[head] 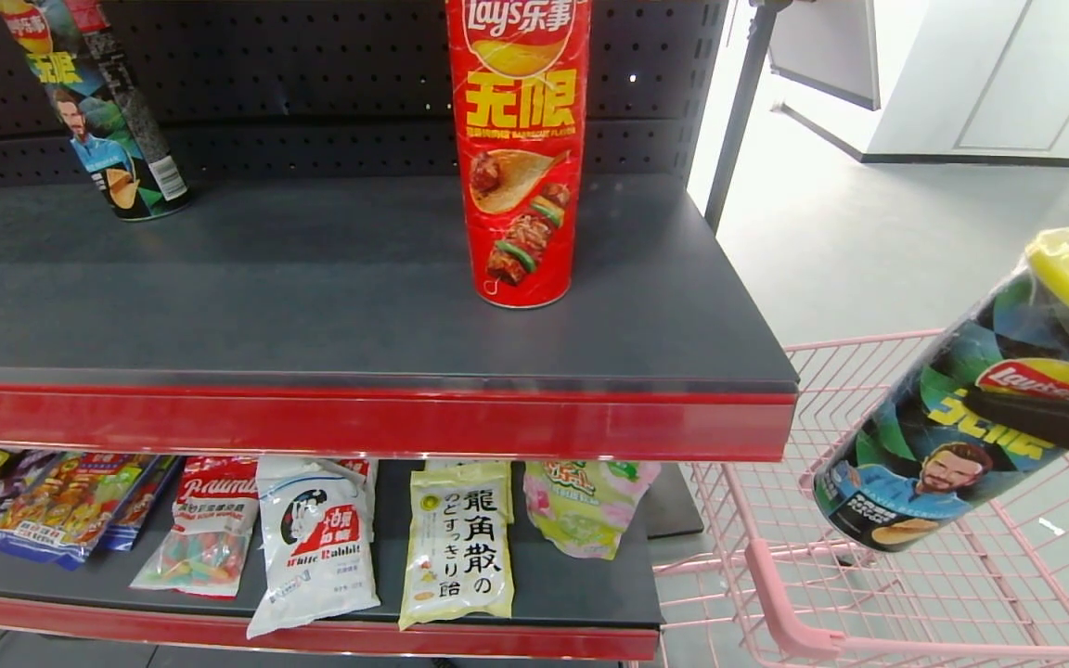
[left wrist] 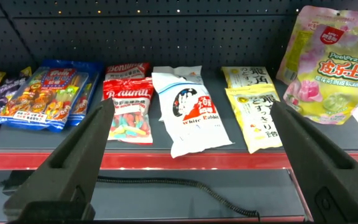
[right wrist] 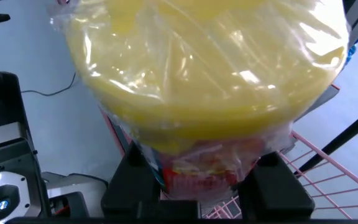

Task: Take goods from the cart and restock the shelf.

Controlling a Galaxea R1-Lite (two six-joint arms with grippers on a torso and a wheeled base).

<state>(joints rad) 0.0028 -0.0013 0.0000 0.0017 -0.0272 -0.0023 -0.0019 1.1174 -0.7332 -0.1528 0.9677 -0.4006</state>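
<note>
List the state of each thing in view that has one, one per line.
Red cylindrical chip canister: upright on the upper shelf
Dark green chip canister with yellow plastic lid: tilted, lidded, over the pink wire cart
Right gripper: shut on the dark green canister
Left gripper: open, empty
White plastic candy bag: lying flat on lower shelf
</note>
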